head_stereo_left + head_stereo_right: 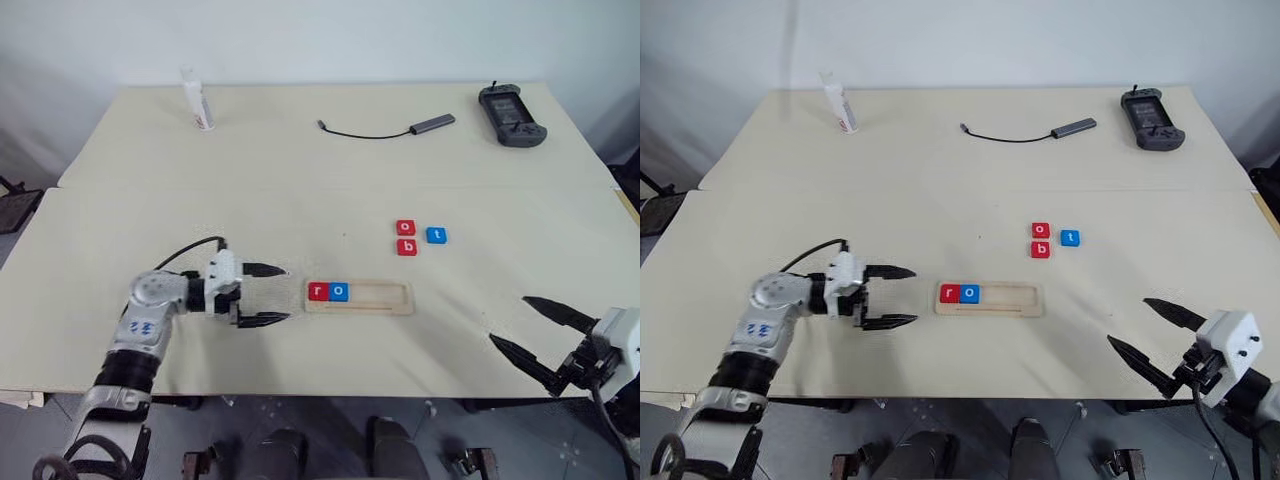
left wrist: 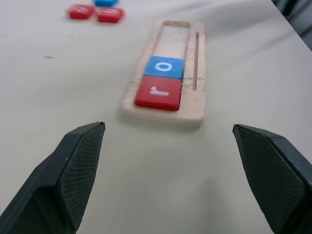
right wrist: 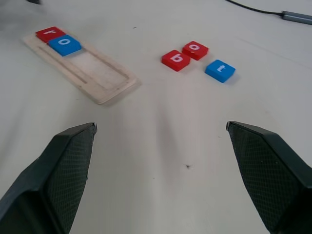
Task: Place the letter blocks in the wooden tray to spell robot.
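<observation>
Head view: pale table (image 1: 300, 180) against white wall. Wooden tray (image 1: 385, 298) near centre, holding red r block (image 1: 318, 291) and blue o block (image 1: 339, 291) at left end. Farther right, loose red o (image 1: 405, 227), red b (image 1: 406, 247), blue t (image 1: 436, 235). Far edge: tube (image 1: 198, 100), cable (image 1: 385, 130), controller (image 1: 512, 114).

Left wrist view: left gripper (image 2: 170, 170) wide, empty, just left of tray.

Right wrist view: right gripper (image 3: 161, 170) wide, empty, near right edge.
</observation>
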